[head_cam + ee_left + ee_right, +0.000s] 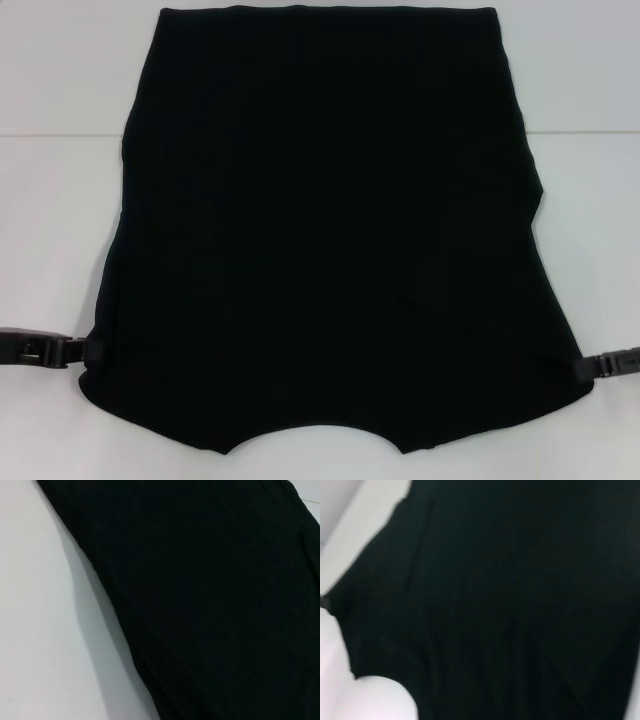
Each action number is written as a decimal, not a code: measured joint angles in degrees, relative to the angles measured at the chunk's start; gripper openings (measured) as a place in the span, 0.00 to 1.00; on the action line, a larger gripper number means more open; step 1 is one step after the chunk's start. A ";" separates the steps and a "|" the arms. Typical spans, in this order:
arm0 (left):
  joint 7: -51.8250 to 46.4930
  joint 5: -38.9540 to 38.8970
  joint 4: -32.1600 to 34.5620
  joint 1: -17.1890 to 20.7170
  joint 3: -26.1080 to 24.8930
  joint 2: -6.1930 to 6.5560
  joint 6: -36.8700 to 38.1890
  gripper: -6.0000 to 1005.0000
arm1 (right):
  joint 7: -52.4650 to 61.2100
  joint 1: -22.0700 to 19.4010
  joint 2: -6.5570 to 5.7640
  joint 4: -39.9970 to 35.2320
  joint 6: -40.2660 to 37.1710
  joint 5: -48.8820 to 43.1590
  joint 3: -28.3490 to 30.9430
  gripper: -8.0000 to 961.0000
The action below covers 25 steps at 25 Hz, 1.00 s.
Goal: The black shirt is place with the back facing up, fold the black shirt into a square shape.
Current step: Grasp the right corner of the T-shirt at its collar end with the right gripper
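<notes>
A: Item one?
B: The black shirt [330, 230], one piece, plain dark fabric, spread flat over the middle of the white tabletop [60, 80]. Sleeves are not showing at either side; outline runs straight along the far edge, widens toward the near edge, and has a curved notch in the near hem.

A: Lettering, labels, brand marks?
B: None readable on the side facing up, in any view.

A: Item two?
B: Left pincer [92, 352], low at the shirt's near left edge, touching the fabric. Tips are hidden against the cloth; whether it grips cannot be told.

A: Item three?
B: Right pincer [578, 366], at the near right edge, likewise meeting the cloth. Its hold cannot be told either.

A: Wrist views?
B: Both are filled with black fabric against bare white tabletop.
</notes>
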 joint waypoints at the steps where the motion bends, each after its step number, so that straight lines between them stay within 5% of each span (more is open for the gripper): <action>1: 0.00 0.00 -0.03 -0.01 0.00 -0.05 -0.21 0.00 | 0.39 0.08 0.12 0.03 0.52 -0.83 -0.01 0.96; 25: 0.17 -0.45 -0.54 -0.06 -0.27 0.12 -1.16 0.00 | 2.98 3.54 2.93 0.55 4.26 -8.01 -1.52 0.96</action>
